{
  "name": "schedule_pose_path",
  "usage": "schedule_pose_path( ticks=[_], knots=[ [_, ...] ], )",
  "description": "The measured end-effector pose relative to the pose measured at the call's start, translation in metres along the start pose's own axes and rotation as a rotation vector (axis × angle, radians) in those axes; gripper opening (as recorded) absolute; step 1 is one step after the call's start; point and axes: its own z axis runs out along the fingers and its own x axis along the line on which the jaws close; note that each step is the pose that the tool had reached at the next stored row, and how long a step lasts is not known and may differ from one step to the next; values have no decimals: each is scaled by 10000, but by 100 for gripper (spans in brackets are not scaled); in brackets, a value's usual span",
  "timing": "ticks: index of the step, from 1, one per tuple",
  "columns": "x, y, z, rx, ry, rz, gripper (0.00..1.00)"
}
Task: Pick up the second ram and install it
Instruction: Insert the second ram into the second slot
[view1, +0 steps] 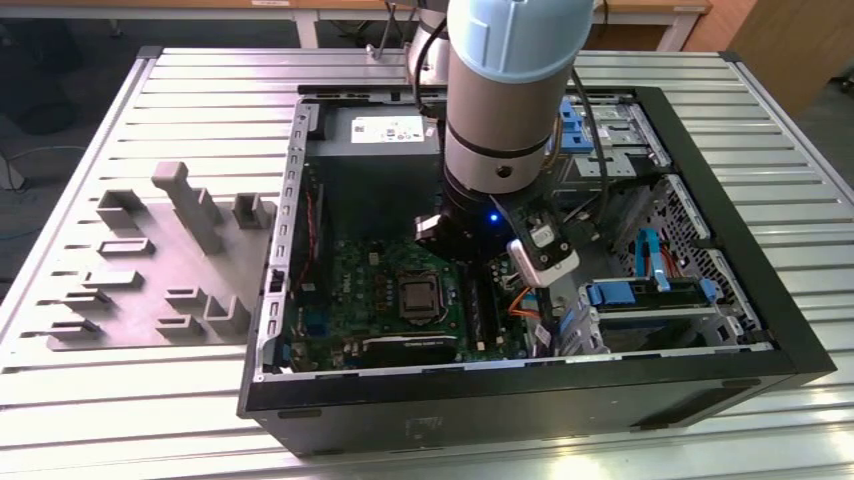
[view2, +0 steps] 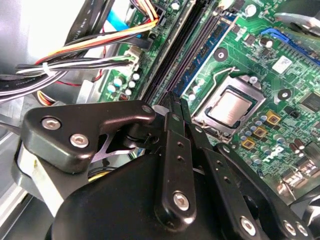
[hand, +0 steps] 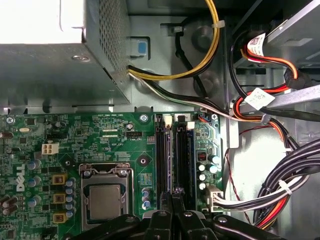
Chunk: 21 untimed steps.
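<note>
**Second ram (view2: 210, 50): light, stiff, easily hurt**

Exterior view: the arm (view1: 510, 90) reaches into the open computer case (view1: 534, 400) on the counter (view1: 107, 390).

Second wrist view: the claw (view2: 173, 100) is pressed together, pinching nothing. Its tip is just beside the blue-green stick, which stands edge-up on the motherboard (view2: 280, 115).

First wrist view: 2 dark slots (hand: 161, 160) lie at the claw's tip, and 1 seems to hold that stick.

It looks thin and brittle, so grip the long edges, never the chips.

a ribbed metal table (view1: 94, 400) stands before wooden furniture (view1: 787, 45).
</note>
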Motion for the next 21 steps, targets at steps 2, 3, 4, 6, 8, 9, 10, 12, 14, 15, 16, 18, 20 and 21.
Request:
schedule_pose_path(
  ticks=[2,3,4,6,8,9,10,12,14,15,16,18,20,21],
  knots=[
    [0,0,3,-1,0,0,11],
    [0,0,5,-1,-1,-5,11],
    [0,0,6,-3,0,-16,11],
    [0,0,8,-13,1,-22,11],
    [0,0,8,-16,1,-23,11],
    [0,0,8,-16,1,-23,11],
    [0,0,8,-16,1,-23,11],
    [-1,0,11,-16,1,-23,11],
    [-3,0,12,-17,2,-24,11],
    [-6,0,13,-17,2,-25,11],
    [-7,0,14,-17,1,-24,11],
    [-13,0,14,-17,1,-24,11],
    [-16,0,15,-17,1,-23,11],
    [-19,0,15,-17,1,-23,11]
  ],
)
